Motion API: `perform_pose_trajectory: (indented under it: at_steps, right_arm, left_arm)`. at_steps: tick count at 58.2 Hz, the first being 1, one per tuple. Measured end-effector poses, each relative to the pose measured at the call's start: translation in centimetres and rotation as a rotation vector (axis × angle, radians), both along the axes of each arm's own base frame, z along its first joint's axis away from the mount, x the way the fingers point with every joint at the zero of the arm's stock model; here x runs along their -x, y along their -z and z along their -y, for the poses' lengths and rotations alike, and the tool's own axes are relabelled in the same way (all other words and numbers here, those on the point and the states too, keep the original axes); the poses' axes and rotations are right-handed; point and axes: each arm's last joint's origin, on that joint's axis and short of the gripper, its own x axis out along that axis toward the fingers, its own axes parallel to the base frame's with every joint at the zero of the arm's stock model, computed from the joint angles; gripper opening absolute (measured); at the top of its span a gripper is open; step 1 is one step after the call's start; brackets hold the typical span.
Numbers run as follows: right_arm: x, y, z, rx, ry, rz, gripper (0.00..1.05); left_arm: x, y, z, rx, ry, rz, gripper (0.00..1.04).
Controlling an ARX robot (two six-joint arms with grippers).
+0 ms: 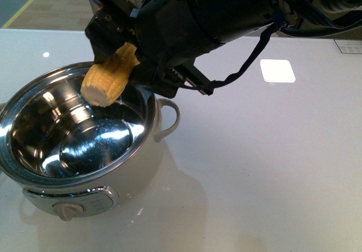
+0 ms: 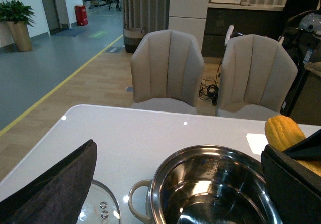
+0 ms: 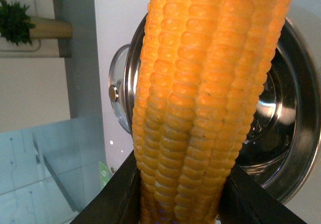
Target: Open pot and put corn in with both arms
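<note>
The pot (image 1: 141, 167) stands open at the left of the white table, its steel inside bare. My right gripper (image 1: 127, 57) is shut on the yellow corn (image 1: 107, 79) and holds it tilted over the pot's far rim, free end down toward the bowl. In the right wrist view the corn (image 3: 200, 98) fills the frame between the black fingers (image 3: 115, 199), with the pot (image 3: 301, 133) behind it. My left gripper (image 2: 179, 151) is open beside the pot (image 2: 165, 184), its fingers (image 2: 55, 189) wide apart with nothing between them. The corn (image 2: 283, 132) shows beyond the rim.
A glass lid (image 2: 100, 209) lies flat on the table next to the pot's loop handle (image 2: 138, 196); the lid (image 3: 120, 93) also shows past the corn. Two grey chairs (image 2: 168, 68) stand behind the table's far edge. Bare tabletop (image 1: 271, 161) lies right of the pot.
</note>
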Motion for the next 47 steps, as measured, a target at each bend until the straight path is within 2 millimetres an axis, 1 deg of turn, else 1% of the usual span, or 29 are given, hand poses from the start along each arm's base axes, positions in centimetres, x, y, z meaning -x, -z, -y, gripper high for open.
perform_pose_trajectory:
  at_steps: [9,17,25,31,35,42,47]
  right_arm:
    - [-1.0,0.2,0.8,-0.049,0.038,-0.02,0.35]
    - [-1.9,0.1,1.9,-0.062,0.065,-0.018,0.36]
    - [-2.1,0.3,2.6,-0.044,0.062,-0.022,0.39]
    - [-1.6,0.6,2.0,-0.013,0.018,-0.019,0.44]
    - [-1.0,1.2,1.0,0.023,-0.034,-0.017,0.48]
    - [-0.1,1.9,-0.2,0.067,-0.096,-0.012,0.48]
    - [0.6,2.5,-0.9,0.126,-0.175,0.007,0.48]
  left_arm:
    - [0.0,0.0,0.0,0.0,0.0,0.0,0.98]
    - [0.0,0.0,0.0,0.0,0.0,0.0,0.98]
    - [0.0,0.0,0.0,0.0,0.0,0.0,0.98]
    - [0.0,0.0,0.0,0.0,0.0,0.0,0.98]
    - [0.0,0.0,0.0,0.0,0.0,0.0,0.98]
    - [0.0,0.0,0.0,0.0,0.0,0.0,0.98]
    - [0.0,0.0,0.0,0.0,0.0,0.0,0.98]
